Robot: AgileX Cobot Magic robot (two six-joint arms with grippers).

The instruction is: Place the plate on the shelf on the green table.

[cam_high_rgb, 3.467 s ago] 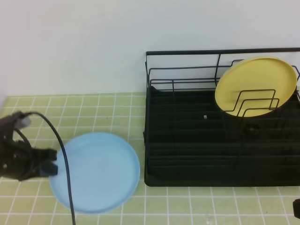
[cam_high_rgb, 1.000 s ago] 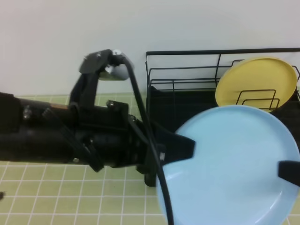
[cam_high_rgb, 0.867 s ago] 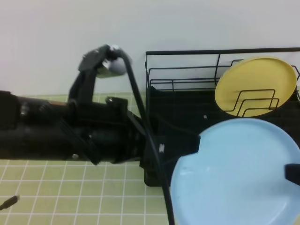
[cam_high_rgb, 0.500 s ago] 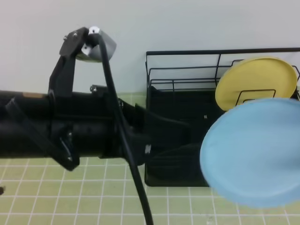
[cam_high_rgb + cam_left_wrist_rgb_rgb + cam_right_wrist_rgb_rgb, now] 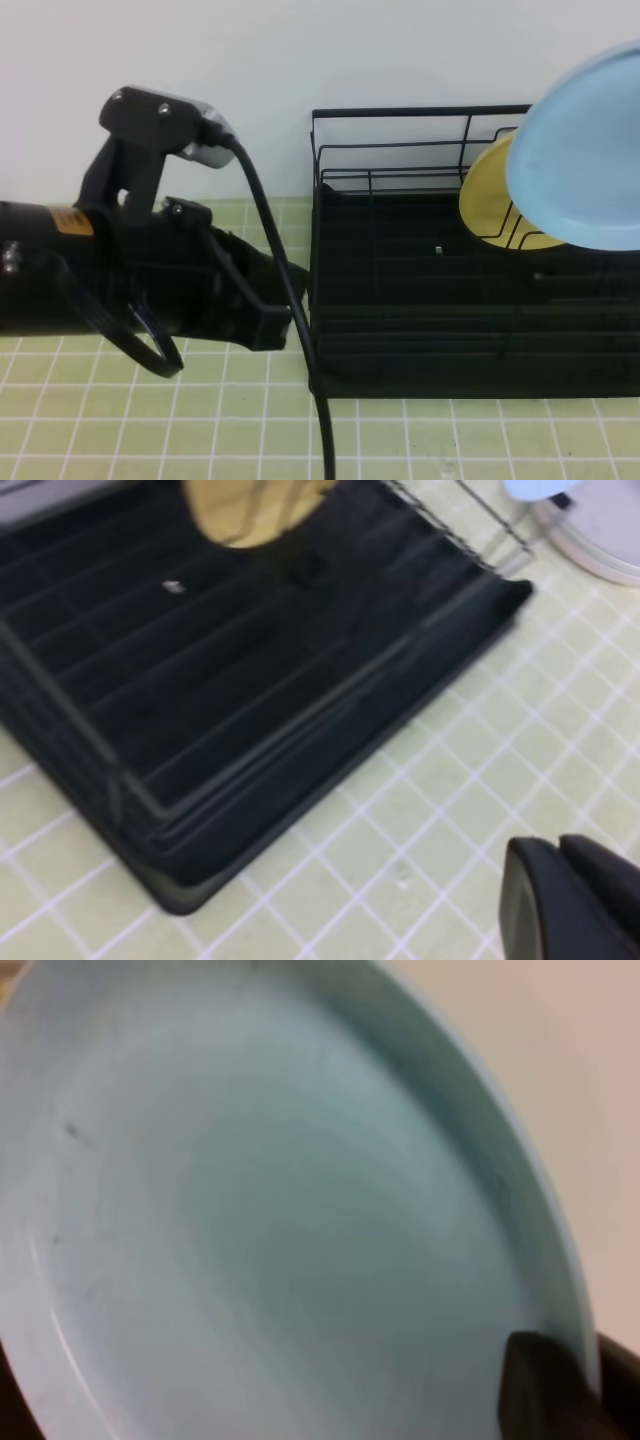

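Green table (image 5: 200, 420), shelf (image 5: 420, 330): my right claw (image 5: 560, 1385) clamps the plate (image 5: 585, 150) tilted aloft; left claw (image 5: 570, 900) closed, empty, level.

Soft, even light fills the room, casting hardly any shadows on the green table (image 5: 220, 420). The shelf (image 5: 470, 300) reads as a dark mass with little detail. Both wrist views are blurred; the plate (image 5: 270, 1220) fills its close view, hazy and glare-free.
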